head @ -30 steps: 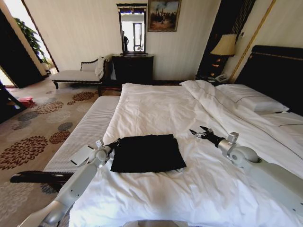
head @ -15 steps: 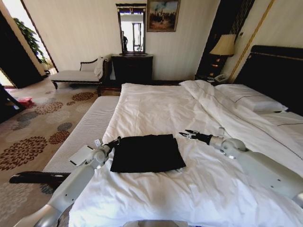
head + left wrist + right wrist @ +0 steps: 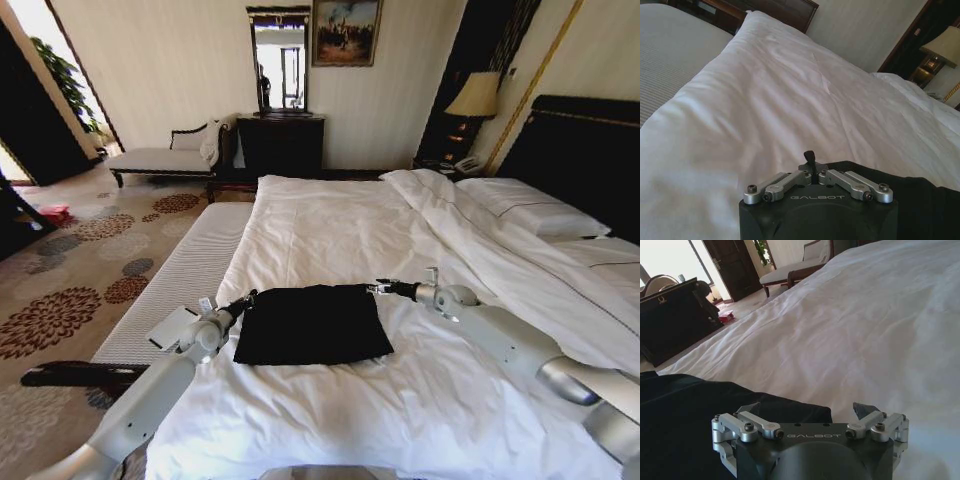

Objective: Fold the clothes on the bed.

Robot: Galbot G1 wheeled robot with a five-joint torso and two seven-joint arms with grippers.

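Note:
The clothes (image 3: 310,325) are one black top lying flat on the white duvet of the bed (image 3: 340,230), toward its left side. My left gripper (image 3: 243,298) sits at the top's far left corner, its fingers (image 3: 810,157) pressed together and shut on the fabric edge (image 3: 910,200). My right gripper (image 3: 377,288) rests low at the far right corner. Its fingers are open, with the black corner (image 3: 785,407) lying between them and the gripper (image 3: 805,410) just above the duvet.
White pillows (image 3: 535,208) and a dark headboard (image 3: 585,150) are at the right. A striped pale surface (image 3: 185,270) runs along the bed's left side above patterned carpet. A chaise (image 3: 160,158), a dark dresser with mirror (image 3: 280,140) and a lamp (image 3: 472,95) line the far wall.
My right arm has swung left and lower across the duvet, bringing its open gripper to the top's far right corner. The left gripper and the clothes have stayed put.

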